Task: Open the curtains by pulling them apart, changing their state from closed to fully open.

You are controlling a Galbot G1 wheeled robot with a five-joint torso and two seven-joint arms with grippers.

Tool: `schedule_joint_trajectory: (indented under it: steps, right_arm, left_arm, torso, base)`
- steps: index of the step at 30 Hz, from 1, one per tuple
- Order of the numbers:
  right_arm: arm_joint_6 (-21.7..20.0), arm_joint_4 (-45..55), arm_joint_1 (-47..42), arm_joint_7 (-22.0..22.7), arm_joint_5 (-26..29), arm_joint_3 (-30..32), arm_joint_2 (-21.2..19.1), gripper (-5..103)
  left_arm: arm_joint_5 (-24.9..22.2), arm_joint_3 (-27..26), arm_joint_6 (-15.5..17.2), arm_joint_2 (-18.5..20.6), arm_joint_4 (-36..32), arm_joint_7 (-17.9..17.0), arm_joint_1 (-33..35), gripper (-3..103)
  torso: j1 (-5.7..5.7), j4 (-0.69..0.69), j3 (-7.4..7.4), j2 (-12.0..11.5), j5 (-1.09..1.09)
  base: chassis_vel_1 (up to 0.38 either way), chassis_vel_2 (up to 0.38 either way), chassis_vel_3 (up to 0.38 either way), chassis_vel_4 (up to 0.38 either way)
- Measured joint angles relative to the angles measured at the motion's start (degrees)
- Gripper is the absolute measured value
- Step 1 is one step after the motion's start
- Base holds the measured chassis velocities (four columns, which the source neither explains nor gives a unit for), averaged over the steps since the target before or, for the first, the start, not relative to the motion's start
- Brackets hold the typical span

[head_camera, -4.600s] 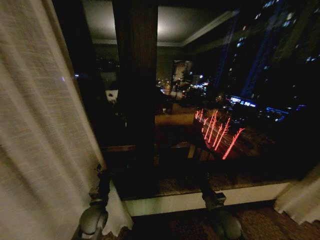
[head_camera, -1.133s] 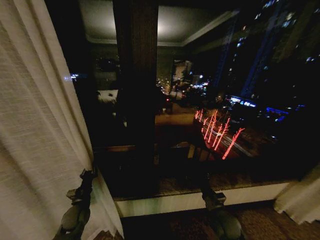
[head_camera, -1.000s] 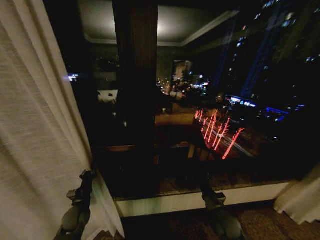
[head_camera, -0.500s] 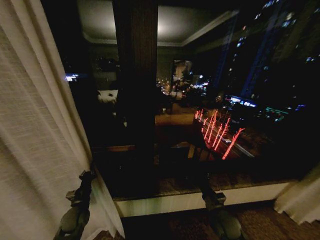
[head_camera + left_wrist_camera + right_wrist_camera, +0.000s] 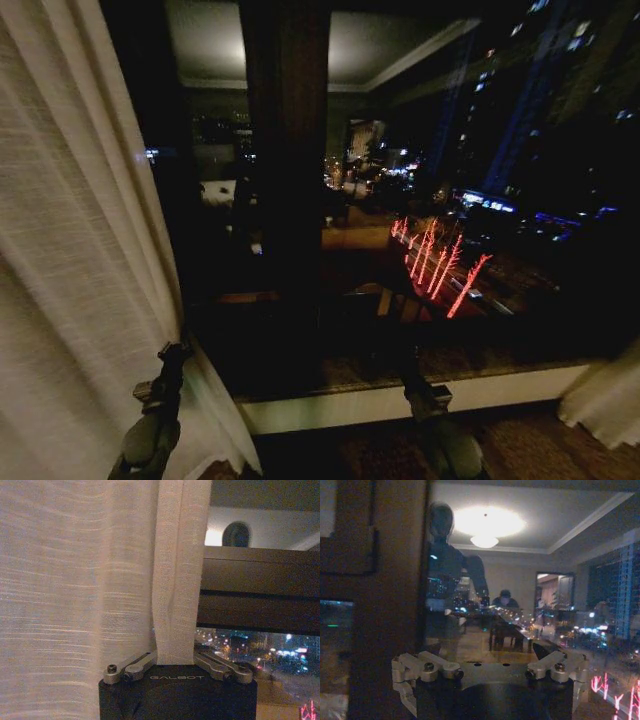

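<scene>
So the biggest thing in the frame was the left curtain panel (image 5: 70, 260), bunched up along the left edge of the window and hanging all the way down, with a small scrap of the right panel (image 5: 605, 405) at the window's lower right corner. Compared with a few seconds back, the left panel's inner edge had been hauled further left, and over the last second it was still being carried left along the window; the window and post did slide a touch right in the picture, but the left gripper and the fabric it held stayed put in view. My read: the opening was pretty much done, since the dark glass (image 5: 450, 200) between the panels was wide open with city lights and red streaks showing through. A thick dark window post (image 5: 285, 180) stood upright a bit left of middle, and the pale sill (image 5: 400, 400) ran along the bottom edge of the window, with patterned carpet below it. The left gripper (image 5: 175, 655) sat low at the panel's inner edge, and in the left wrist view its fingers were pinched together on a fold of the sheer fabric. The right gripper (image 5: 490, 667) was parked low near the sill's middle, facing the glass, with its fingers spread apart and nothing between them.
</scene>
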Motion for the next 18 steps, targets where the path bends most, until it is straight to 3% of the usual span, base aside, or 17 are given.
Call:
schedule_joint_trajectory:
  steps: [9, 18]
  right_arm:
    - [0.00, 0.00, 0.00, 0.00, 0.00, 0.00, 0.00, 100]
    - [0.00, 0.00, 0.00, 0.00, 0.00, 0.00, 0.00, 100]
  left_arm:
    - [0.59, -0.50, -0.30, -0.91, -1.19, -0.10, 1.27, 0]
    - [1.06, -0.91, -0.73, -1.19, -1.95, -0.20, 2.31, 0]
  torso:
    - [0.01, -0.01, 0.00, 0.00, -0.02]
    - [-0.01, -0.02, -0.01, 0.00, -0.01]
  base:
    - [0.314, 0.307, -0.336, -0.295]
    - [0.439, 0.284, -0.429, -0.270]
